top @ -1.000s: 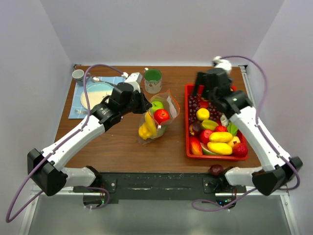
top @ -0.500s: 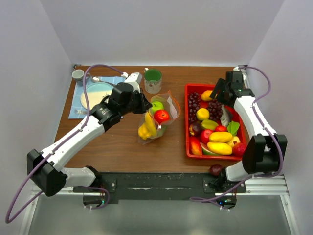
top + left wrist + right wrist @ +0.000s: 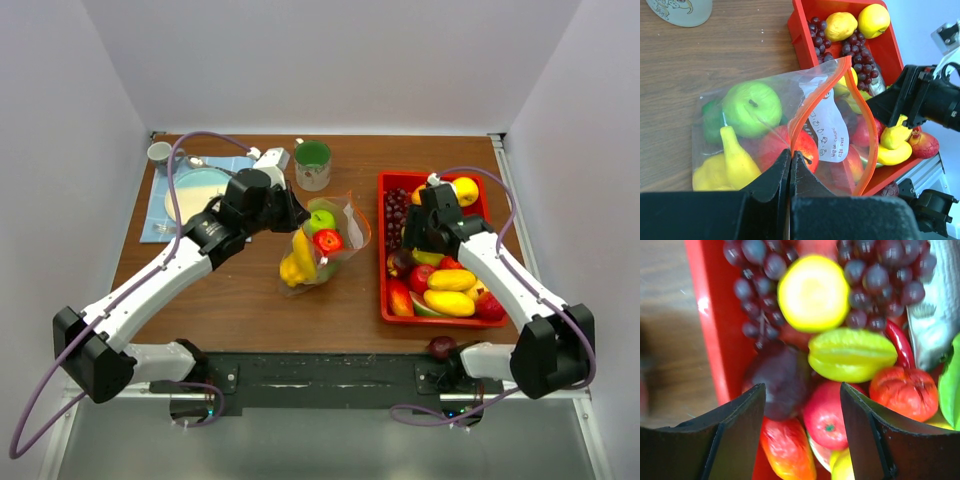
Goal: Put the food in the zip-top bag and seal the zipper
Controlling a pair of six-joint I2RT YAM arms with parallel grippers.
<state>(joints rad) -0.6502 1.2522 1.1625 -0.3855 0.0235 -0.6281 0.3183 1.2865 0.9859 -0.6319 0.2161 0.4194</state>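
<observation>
The left hand [image 3: 790, 159] is pinched tight on the zipper [image 3: 871, 145] of the zip-top bag [image 3: 325, 240]. The bag sits near the middle of the counter [image 3: 230, 290], just left of the red tray [image 3: 384, 290], its mouth gaping toward the tray, with a green apple [image 3: 751, 107], a red fruit [image 3: 777, 147] and yellow pieces [image 3: 737, 160] inside. The right hand [image 3: 802, 410] hangs over the food [image 3: 450, 290] heaped in the tray, fingers partly spread and holding nothing, above a dark purple fruit [image 3: 782, 385].
</observation>
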